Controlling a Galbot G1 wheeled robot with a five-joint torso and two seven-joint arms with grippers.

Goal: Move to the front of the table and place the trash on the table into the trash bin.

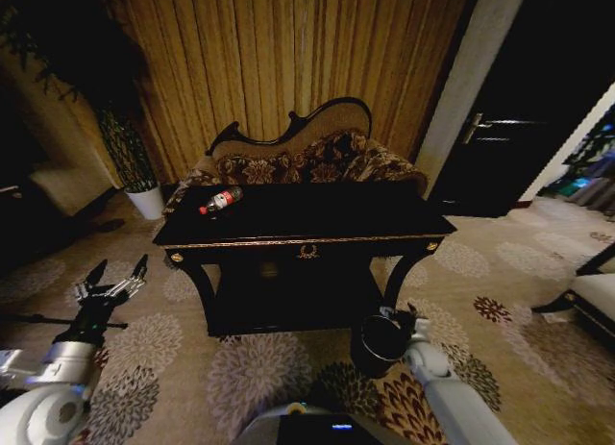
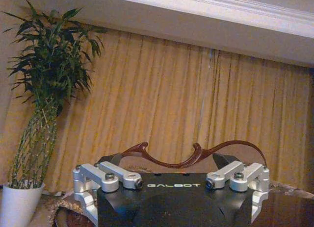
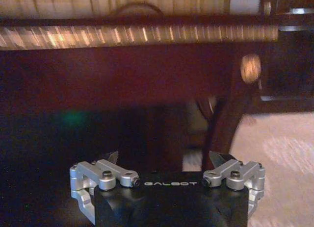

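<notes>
The black table [image 1: 317, 219] with gold edge trim stands straight ahead. The trash I can see on it is a clear bottle [image 1: 221, 201] with a red label, lying at the far left corner of the top. The dark round trash bin [image 1: 381, 341] stands on the carpet by the table's front right leg. My right gripper [image 1: 396, 317] is at the bin's rim, and in the right wrist view it [image 3: 164, 158] is open, facing the table's gold trim [image 3: 147, 36]. My left gripper [image 1: 115, 277] hangs open over the carpet left of the table; its wrist view [image 2: 169, 161] faces the curtain.
An ornate sofa [image 1: 307, 157] stands right behind the table, against a tan curtain [image 2: 196, 104]. A tall plant in a white pot [image 1: 146, 201] is at the back left. A dark door [image 1: 500, 128] is at the right. Patterned carpet [image 1: 259, 368] lies open before the table.
</notes>
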